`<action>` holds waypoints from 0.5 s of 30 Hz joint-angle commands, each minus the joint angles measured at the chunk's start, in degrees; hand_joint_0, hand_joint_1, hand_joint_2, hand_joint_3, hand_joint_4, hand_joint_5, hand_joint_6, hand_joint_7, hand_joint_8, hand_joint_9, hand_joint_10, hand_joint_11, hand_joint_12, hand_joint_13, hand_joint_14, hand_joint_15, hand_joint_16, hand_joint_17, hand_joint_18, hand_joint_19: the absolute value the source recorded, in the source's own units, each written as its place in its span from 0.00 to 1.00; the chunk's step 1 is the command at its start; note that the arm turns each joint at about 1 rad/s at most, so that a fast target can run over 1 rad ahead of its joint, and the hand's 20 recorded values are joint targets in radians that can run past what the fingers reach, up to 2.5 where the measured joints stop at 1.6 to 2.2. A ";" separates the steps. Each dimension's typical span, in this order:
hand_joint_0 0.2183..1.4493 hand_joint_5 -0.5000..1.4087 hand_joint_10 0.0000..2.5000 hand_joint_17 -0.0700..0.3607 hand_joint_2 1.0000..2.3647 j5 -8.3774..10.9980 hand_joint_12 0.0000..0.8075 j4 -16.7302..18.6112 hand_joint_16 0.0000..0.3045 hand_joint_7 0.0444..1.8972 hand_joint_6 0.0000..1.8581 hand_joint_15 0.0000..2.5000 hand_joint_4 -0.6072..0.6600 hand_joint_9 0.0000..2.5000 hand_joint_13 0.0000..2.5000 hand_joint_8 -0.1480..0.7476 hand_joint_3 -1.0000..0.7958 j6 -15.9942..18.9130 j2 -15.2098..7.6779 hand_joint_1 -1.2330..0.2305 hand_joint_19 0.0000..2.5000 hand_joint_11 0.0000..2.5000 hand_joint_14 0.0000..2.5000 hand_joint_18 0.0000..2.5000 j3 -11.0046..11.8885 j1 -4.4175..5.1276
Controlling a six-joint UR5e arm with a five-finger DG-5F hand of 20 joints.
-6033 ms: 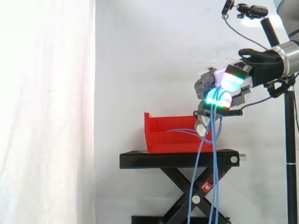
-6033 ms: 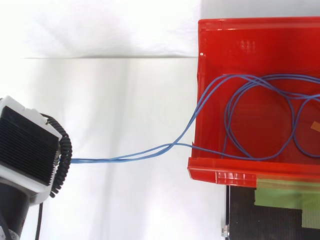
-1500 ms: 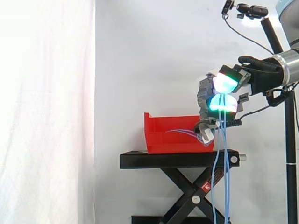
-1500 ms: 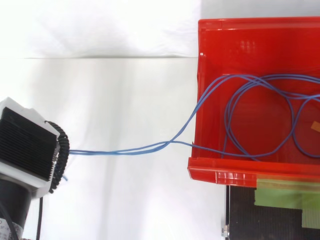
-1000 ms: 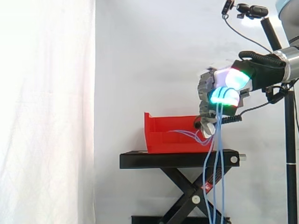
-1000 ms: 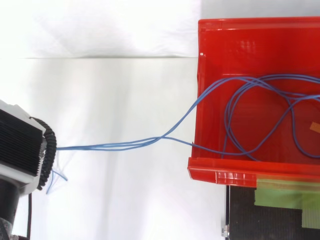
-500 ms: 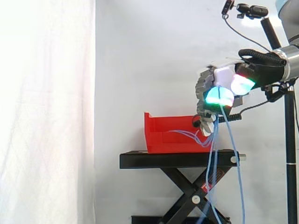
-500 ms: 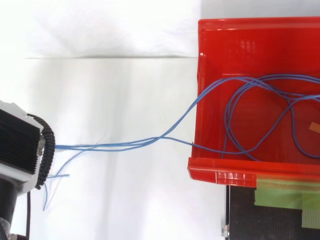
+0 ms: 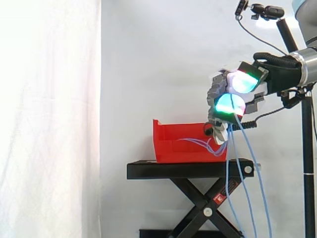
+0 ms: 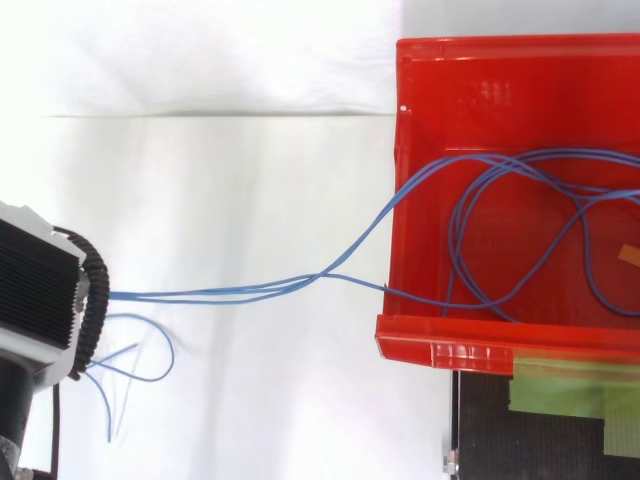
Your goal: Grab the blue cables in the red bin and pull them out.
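Where a white curtain (image 9: pixel 49 119) closes off the back of the room, a black stand (image 9: pixel 190 169) on crossed legs carries the red bin (image 9: pixel 173 148) on its flat top. From the right edge of the side view the arm reaches in, and the hand (image 9: pixel 233 94) hangs above and just beyond the bin's right end, higher than its rim. Its fingers are curled tight round the blue cables (image 9: pixel 233 163), with the pads (image 9: pixel 229 103) glowing cyan and green over the strands. From that grip the cables lead down into the bin on one side, while their loose lengths drop past the stand's edge toward the floor on the other. From above, the bin (image 10: pixel 500 70) lies at the right, and most of the cables lie inside it in wide overlapping loops on its floor. A few strands climb over its left wall and run nearly straight across to the back of the hand (image 10: pixel 35 290) at the left edge, where the free ends (image 10: pixel 140 360) curl below it. That view also shows a strip of green tape (image 10: pixel 570 385) on the stand just beside the bin's lower wall.
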 commanded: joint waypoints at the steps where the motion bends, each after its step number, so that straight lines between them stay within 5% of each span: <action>1: 0.44 0.69 0.01 0.40 0.00 0.01 0.39 0.00 0.15 0.41 0.00 0.22 0.61 0.36 0.33 0.44 0.00 0.00 0.01 0.34 0.19 0.31 0.01 0.25 0.01 0.01; 15: 0.43 0.76 0.01 0.41 0.00 0.01 0.39 -0.53 0.15 0.43 0.06 0.22 0.61 0.38 0.33 0.45 0.00 0.00 0.01 0.34 0.18 0.31 0.01 0.25 -0.07 0.01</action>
